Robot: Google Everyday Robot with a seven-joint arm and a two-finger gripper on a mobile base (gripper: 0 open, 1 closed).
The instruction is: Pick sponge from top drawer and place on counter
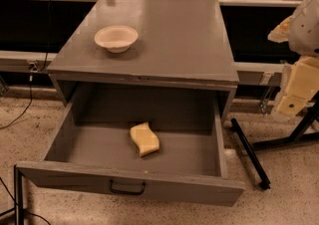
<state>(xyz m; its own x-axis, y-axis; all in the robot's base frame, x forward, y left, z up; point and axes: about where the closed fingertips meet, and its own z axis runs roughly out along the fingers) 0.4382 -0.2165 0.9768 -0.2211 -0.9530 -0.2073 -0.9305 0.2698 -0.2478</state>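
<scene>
The pale yellow sponge (144, 139) with wavy edges lies flat on the floor of the top drawer (75, 178), near the middle. The drawer is pulled fully out, and its dark wire handle (127, 187) faces the front. The grey counter (169, 40) sits above and behind it. My gripper (294, 94) is at the far right edge of the view. It is beside the cabinet above counter height, well to the right of the sponge and apart from it. It holds nothing that I can see.
A cream bowl (116, 38) stands on the left part of the counter. A black stand leg (249, 155) lies on the speckled floor right of the drawer. A thin black frame (19, 194) and cables are at the lower left.
</scene>
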